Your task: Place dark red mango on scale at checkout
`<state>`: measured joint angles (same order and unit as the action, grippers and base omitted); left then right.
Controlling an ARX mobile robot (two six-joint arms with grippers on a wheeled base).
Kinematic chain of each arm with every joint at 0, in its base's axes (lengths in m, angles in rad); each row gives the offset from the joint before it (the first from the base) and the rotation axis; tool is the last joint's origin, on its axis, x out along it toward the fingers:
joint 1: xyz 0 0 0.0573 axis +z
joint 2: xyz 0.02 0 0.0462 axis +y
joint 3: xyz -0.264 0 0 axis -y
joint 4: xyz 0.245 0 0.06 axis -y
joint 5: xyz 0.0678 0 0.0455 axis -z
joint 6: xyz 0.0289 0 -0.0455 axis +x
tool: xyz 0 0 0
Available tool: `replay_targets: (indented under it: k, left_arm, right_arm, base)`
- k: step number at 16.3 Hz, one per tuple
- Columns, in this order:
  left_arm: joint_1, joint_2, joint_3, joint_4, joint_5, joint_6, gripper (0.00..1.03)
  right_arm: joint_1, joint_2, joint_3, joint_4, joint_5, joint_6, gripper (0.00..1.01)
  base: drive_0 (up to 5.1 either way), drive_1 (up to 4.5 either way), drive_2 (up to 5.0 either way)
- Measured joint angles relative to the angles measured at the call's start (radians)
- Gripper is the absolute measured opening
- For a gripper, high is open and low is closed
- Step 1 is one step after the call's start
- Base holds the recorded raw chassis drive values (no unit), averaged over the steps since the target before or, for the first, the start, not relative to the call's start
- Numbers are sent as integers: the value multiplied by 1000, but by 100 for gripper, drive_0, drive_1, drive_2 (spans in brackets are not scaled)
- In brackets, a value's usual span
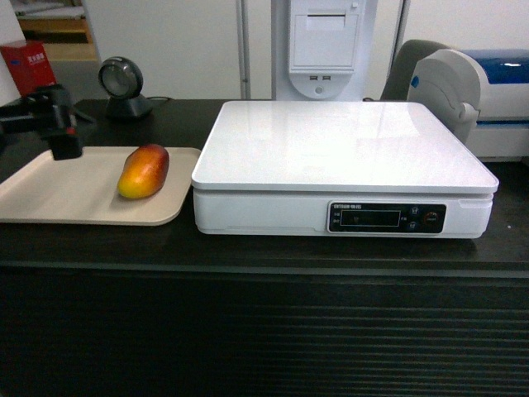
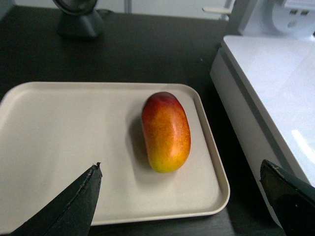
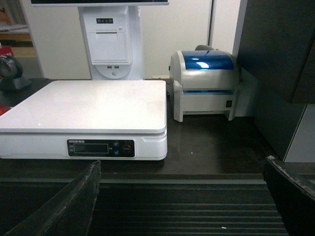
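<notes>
While lying on its side near the right edge of the beige tray (image 2: 59, 132), untouched, the dark red mango (image 2: 166, 132) points its red end toward the back of the checkout (image 1: 248, 248) and its yellow end toward the front. Sits just beside the raised rim on that side, with the scale (image 1: 339, 149) standing next to the tray, its glossy top bare.

Left gripper (image 2: 182, 196) hovers above the front part of the tray, fingers spread wide, one dark fingertip (image 2: 81, 196) over the tray's middle, the other also short of the tray's right edge, clear of the scale's side. Right gripper (image 3: 182, 196) hangs spread wide too, low before the ribbed front of the counter, well apart from the fruit.

Step in hand, by judgement: closing in for the pick. Best done by shifting right so the jaws straddle the mango's narrow width, not its length, then descending until the pads meet the fattest part. Worth keeping the right fingertip inside the tray rim; otherwise likely to catch the rim or nudge the scale. Smooth rounded skin probably slips under a light pinch, so a firm, centred squeeze, then a lift high enough to clear the scale's raised edge before crossing over its top.
</notes>
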<state>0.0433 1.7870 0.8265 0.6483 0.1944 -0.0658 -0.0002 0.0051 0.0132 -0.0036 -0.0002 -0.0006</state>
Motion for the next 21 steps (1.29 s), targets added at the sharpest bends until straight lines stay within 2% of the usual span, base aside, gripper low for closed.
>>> replay_targets:
  k: [2, 4, 7, 10, 14, 19, 21]
  left_arm:
    - [-15, 164, 201, -130, 9, 55, 98]
    - [-33, 290, 370, -232, 8, 85, 98]
    - [-49, 433, 604, -357, -18, 121, 98]
    - [-50, 526, 774, -467, -27, 128, 98]
    - [-42, 628, 924, -603, -21, 130, 98]
    - [-42, 696, 989, -699, -10, 130, 98]
    - [-42, 716, 1014, -727, -10, 147, 98]
  right_arm:
    - [0, 0, 0, 0, 0, 0, 98]
    - [0, 0, 0, 0, 0, 0, 98]
    - [0, 0, 0, 0, 0, 0, 98]
    - [0, 0, 0, 0, 0, 0, 98]
    - [0, 0, 0, 0, 0, 0, 98]
    - [0, 0, 0, 0, 0, 0, 98]
    - [0, 0, 0, 0, 0, 0, 98]
  base:
    - [0, 0, 0]
    - [0, 0, 0]
    - [0, 0, 0]
    - [0, 0, 0]
    - [0, 0, 0]
    - [0, 0, 0]
    - [0, 0, 0]
